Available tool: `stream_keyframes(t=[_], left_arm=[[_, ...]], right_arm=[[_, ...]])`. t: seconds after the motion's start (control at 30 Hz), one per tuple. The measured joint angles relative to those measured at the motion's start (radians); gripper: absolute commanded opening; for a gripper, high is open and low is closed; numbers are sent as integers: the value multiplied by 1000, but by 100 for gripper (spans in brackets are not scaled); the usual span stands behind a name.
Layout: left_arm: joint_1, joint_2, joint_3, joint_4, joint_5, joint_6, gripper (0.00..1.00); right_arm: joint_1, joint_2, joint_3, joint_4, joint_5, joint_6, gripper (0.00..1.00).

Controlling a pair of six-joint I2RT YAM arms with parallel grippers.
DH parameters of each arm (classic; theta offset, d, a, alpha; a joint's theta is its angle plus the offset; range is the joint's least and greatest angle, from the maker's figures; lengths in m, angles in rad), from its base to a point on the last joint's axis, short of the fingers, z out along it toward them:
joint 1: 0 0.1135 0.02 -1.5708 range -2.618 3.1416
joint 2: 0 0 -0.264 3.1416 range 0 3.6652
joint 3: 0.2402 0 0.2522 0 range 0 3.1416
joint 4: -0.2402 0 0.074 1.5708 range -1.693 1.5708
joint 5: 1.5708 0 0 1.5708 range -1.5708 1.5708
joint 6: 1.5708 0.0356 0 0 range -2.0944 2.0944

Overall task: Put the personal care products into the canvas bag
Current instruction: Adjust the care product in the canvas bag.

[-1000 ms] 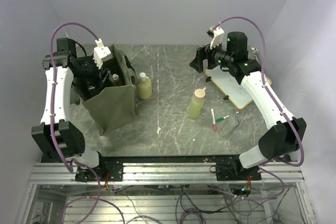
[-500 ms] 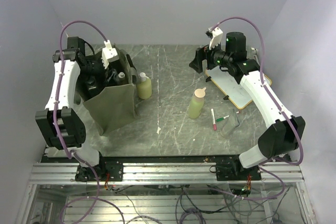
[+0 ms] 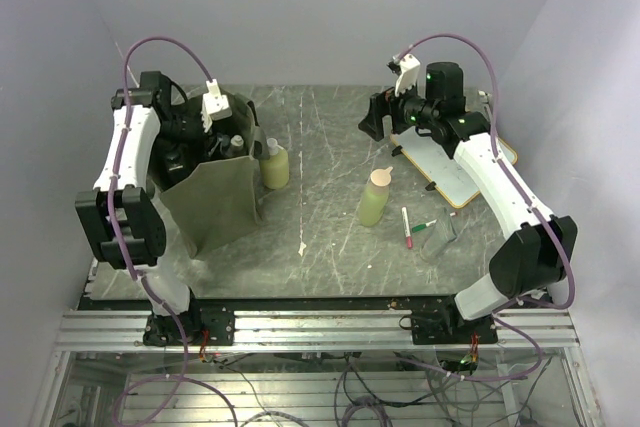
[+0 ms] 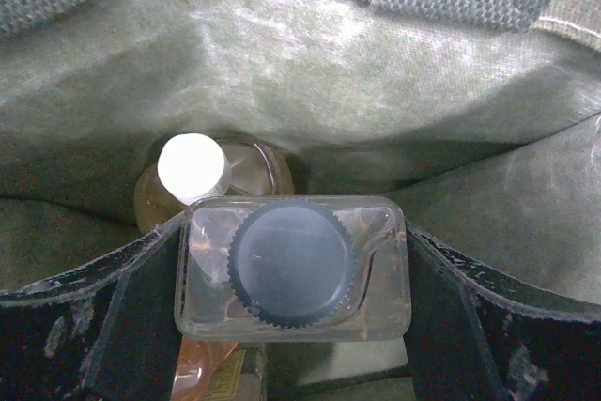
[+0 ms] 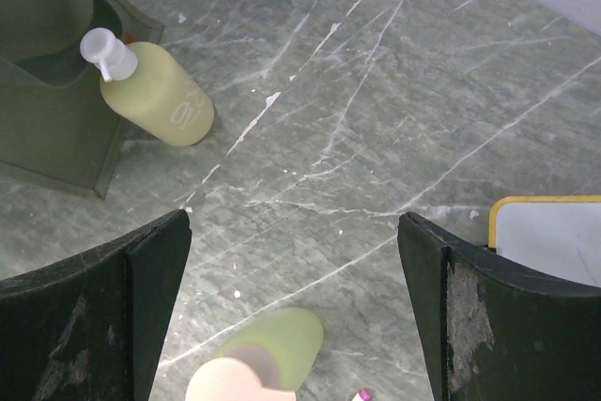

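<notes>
The olive-green canvas bag point(image 3: 215, 209) stands upright at the left of the table. My left gripper point(image 3: 226, 135) reaches down into it, shut on a clear bottle with a grey cap point(image 4: 291, 265), whose sides meet both fingers. Behind that bottle, inside the bag point(image 4: 310, 100), sits an amber bottle with a white cap point(image 4: 192, 168). Outside, a pale yellow-green pump bottle point(image 3: 274, 165) stands against the bag's right side. A light green bottle with a beige cap point(image 3: 374, 199) stands mid-table. My right gripper point(image 5: 293, 223) hangs open over the table, high above it.
A white wood-framed whiteboard point(image 3: 455, 172) lies at the right under the right arm. A red marker point(image 3: 407, 229) and a green marker point(image 3: 423, 226) lie just right of the light green bottle. Walls close in on the left, back and right.
My left arm has swung back and its gripper has carried the clear bottle a little to the right inside the bag's mouth. The right arm has barely moved.
</notes>
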Motion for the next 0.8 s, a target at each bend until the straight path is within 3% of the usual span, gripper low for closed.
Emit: stream_keyframes(t=[0.37, 0.8], left_arm=[[0, 47, 42, -94, -11, 104, 7], [0, 46, 4, -75, -34, 110, 7]], right_arm=[[9, 8, 0, -3, 4, -18, 92], [39, 10, 0, -11, 17, -47, 92]])
